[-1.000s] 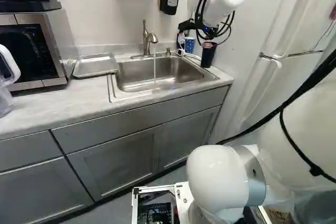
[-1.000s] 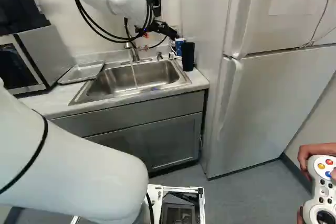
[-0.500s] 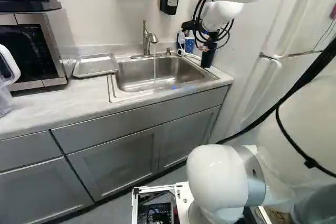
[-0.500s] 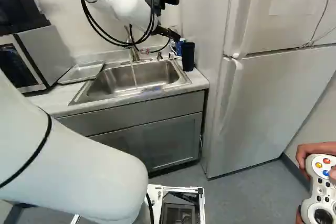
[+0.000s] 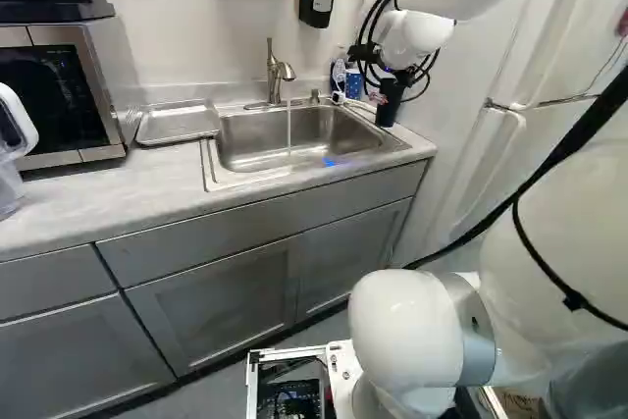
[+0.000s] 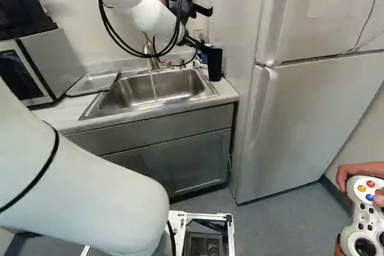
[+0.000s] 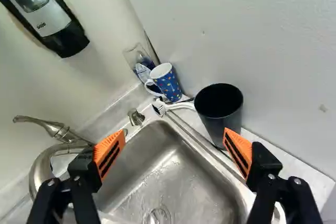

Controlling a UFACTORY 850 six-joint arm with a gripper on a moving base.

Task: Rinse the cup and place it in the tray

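Claw [image 6: 198, 44] moved closer to the black cup [image 7: 222, 126], spread wide open, one orange pad [image 7: 239, 151] near it, contact unclear

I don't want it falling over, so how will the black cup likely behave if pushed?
The black cup would probably tip if pushed near its rim, since it is tall and narrows toward its base. On its side it may roll, being round with no handle in view. Its inside is too dark to judge its weight.
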